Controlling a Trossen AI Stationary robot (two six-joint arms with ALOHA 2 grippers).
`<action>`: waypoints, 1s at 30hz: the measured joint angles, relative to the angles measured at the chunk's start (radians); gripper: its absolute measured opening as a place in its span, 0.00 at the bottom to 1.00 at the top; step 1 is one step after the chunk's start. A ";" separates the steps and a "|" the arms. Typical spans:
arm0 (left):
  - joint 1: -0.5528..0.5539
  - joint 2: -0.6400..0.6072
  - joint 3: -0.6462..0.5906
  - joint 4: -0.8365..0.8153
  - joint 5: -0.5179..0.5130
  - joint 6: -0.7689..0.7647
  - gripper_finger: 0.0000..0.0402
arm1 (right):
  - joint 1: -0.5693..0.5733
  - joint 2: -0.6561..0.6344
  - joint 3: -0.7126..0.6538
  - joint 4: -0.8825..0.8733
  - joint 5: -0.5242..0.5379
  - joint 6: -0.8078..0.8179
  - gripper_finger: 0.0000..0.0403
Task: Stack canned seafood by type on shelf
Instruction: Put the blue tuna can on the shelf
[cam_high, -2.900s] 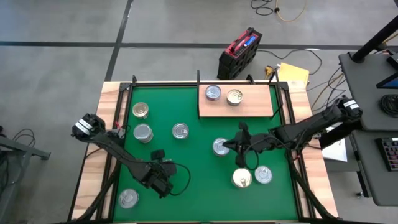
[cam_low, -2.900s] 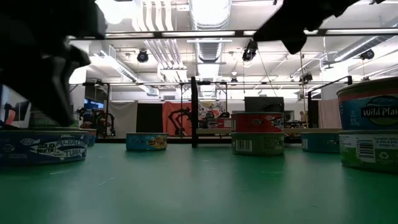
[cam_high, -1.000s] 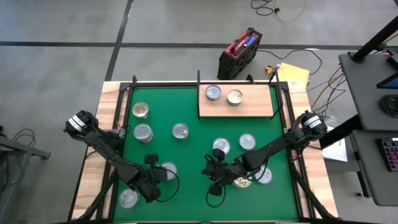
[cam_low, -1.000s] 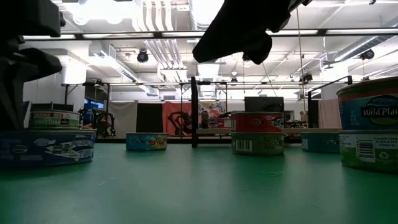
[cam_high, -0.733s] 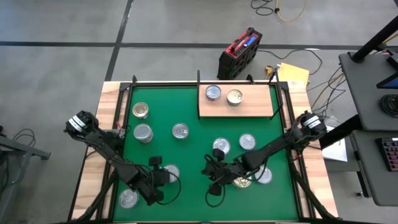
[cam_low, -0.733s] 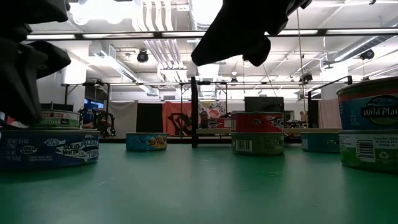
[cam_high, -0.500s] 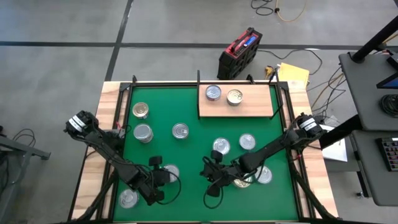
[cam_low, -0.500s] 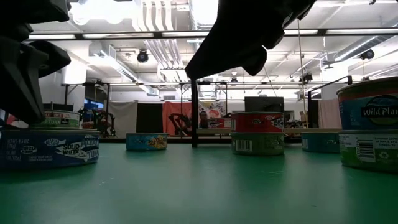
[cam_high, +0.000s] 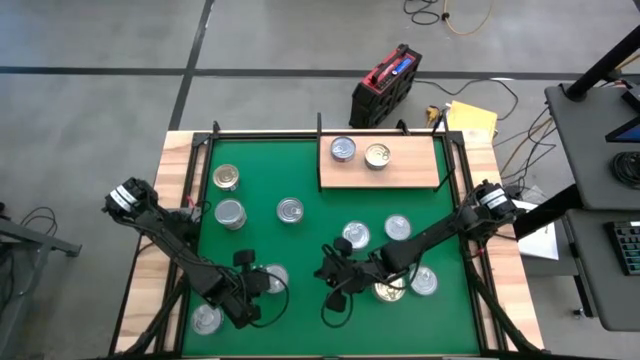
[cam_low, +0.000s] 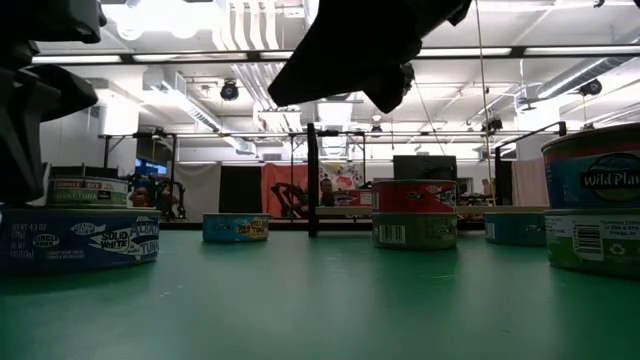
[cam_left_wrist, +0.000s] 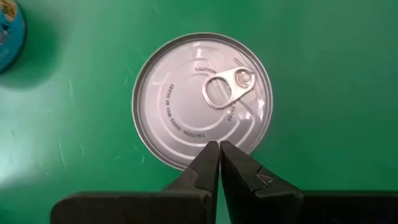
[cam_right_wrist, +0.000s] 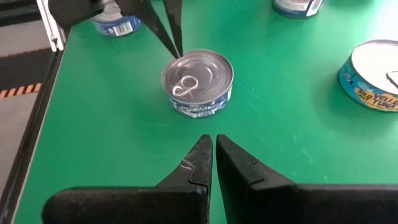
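One can (cam_high: 270, 277) lies on the mat (cam_high: 300, 250) directly beneath the left gripper (cam_left_wrist: 219, 149), whose fingers are pressed together, empty; the right gripper (cam_right_wrist: 213, 142), likewise closed and empty, points toward it from nearby.

Two cans (cam_high: 360, 152) side by side on shelf (cam_high: 400, 172), others scattered on mat (cam_high: 300, 250)

Blue tuna can (cam_low: 80, 252) at nine o'clock on green mat (cam_low: 320, 310); red-banded can (cam_low: 414, 197) stacked atop another right of centre; dark arm (cam_low: 365, 45) overhead at twelve.
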 joint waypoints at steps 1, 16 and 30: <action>-0.003 0.000 0.000 0.000 0.003 0.000 0.00 | 0.000 0.001 0.000 0.005 0.000 0.002 0.03; -0.010 0.019 0.000 0.002 0.009 0.000 0.00 | -0.014 0.048 0.000 0.122 -0.002 0.009 0.03; -0.029 0.019 -0.021 0.035 -0.021 -0.051 0.00 | -0.020 0.048 0.000 0.161 0.000 0.004 0.19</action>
